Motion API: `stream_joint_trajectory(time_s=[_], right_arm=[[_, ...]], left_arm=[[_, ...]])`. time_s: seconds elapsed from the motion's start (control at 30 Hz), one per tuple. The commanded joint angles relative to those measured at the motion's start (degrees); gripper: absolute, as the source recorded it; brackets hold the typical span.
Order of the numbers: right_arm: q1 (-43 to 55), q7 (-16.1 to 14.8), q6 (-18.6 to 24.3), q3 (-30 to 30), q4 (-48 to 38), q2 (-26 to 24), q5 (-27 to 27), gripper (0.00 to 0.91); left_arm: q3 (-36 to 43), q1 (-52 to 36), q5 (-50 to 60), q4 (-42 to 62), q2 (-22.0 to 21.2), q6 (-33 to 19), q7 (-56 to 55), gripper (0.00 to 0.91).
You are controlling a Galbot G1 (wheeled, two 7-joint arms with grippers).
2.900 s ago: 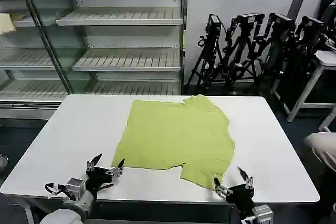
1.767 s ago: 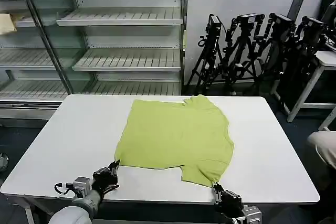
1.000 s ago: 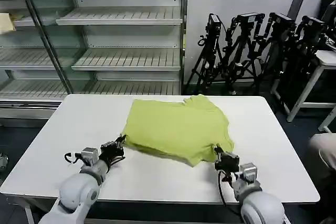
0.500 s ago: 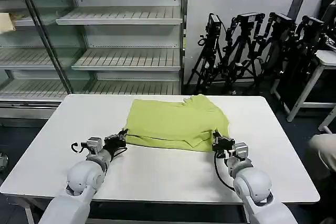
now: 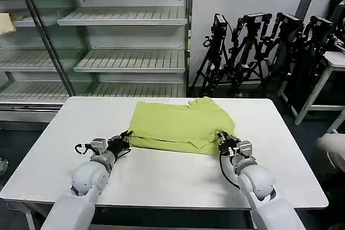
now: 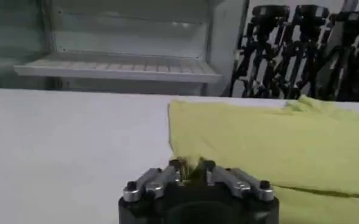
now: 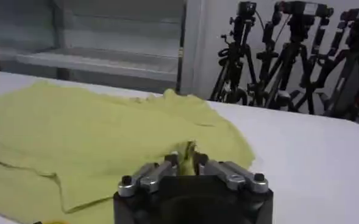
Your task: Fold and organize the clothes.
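The clothes are one lime yellow-green T-shirt (image 5: 180, 125) lying on the white table (image 5: 161, 179), its near strip doubled back, short of the far half. My left gripper (image 5: 125, 138) is shut on the folded-over hem at the shirt's left front corner (image 6: 194, 167). At the right front corner my right gripper (image 5: 221, 138) is shut on the fabric (image 7: 188, 152). Both grippers rest low over the table with cloth pinched between the fingers. In both wrist views the shirt (image 6: 270, 146) (image 7: 88, 146) spreads out ahead of the jaws.
Metal shelving (image 5: 124, 41) stands behind the table. A cluster of black tripods (image 5: 259, 52) stands at the back right. Another white table (image 5: 334, 63) is at the far right edge. Bare tabletop lies between the shirt and the front edge.
Both grippers shut on the shirt's near edge, lifted it and carried it a short way away from me. The shirt now lies partly folded, with the grippers still holding the edge.
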Motion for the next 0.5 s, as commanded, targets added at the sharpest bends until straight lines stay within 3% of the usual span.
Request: stream_joint_trajectory(time_s=[0.03,0.43,0.47,0.5], right_arm=[[-7.3,0.9,-1.1,2.1,7.8,-2.6,1.1,0.907],[-13.4,3.1,-1.3,3.4,9.9,-3.2,1.1,0.907],[-13.5,3.1,-1.3,3.4,9.6,-3.4,1.1,0.776],[-13.6,3.1,-1.3,3.4,9.2,-3.4,1.3,0.091]], left_arm=[[-1.4,6.0,-2.5,-9.4,1.9,2.1,-0.5,0.907],[-0.4,6.7,1.2,-5.1,2.2,2.2,-1.5,0.907],[-0.3,6.6,1.2,-4.7,2.4,2.2,-1.8,0.907],[-0.1,6.4,1.2,-4.4,2.5,2.2,-1.9,0.907]])
